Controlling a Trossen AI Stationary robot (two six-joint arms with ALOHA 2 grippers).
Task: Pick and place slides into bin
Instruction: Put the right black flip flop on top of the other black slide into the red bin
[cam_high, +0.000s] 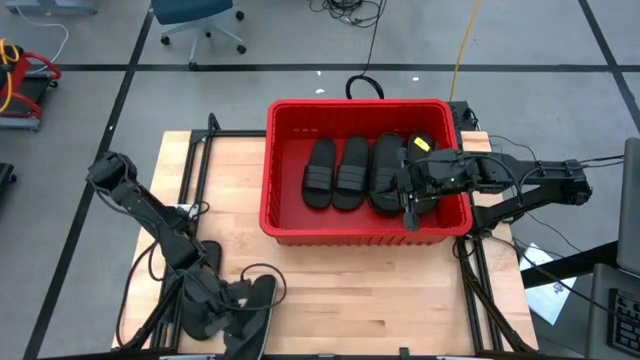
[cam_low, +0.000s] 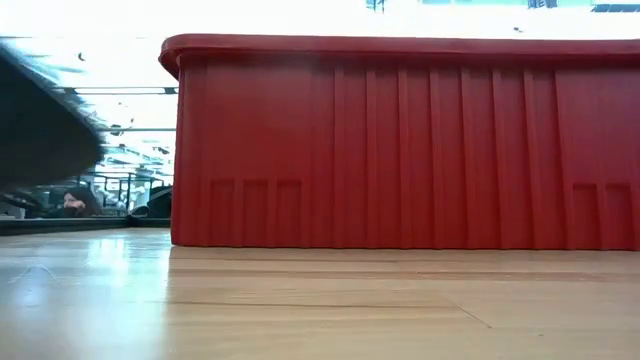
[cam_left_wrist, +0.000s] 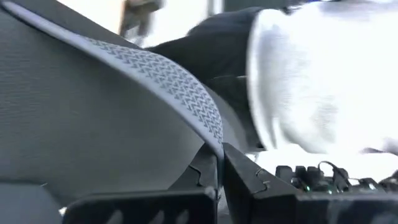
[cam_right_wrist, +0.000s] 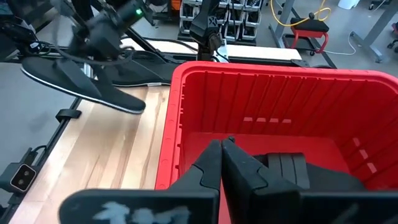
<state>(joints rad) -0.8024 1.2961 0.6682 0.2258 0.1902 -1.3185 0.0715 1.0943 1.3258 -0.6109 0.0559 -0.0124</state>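
Observation:
The red bin (cam_high: 285, 215) stands at the table's middle, toward its far edge, with four black slides (cam_high: 351, 172) lying side by side on its floor. My right gripper (cam_right_wrist: 222, 152) hangs shut above the bin's right part (cam_high: 406, 188) and touches nothing. At the near left corner my left gripper (cam_high: 238, 302) is shut on a black flip-flop. That flip-flop shows as a dark blur at the left of the low view (cam_low: 40, 120). My left gripper pinches a thin edge of the flip-flop, a rim with a chevron pattern (cam_left_wrist: 211, 140), between its two fingers. In the right wrist view the flip-flop hangs tilted below the gripper, lifted clear of the table (cam_right_wrist: 118, 149).
The bin's near wall (cam_low: 400, 150) fills the low view. Bare wood (cam_high: 380, 290) lies between the bin and the table's near edge. Black frame rails (cam_high: 195, 160) run along the table's left and right sides. Cables and an office chair (cam_high: 200, 20) are on the floor beyond.

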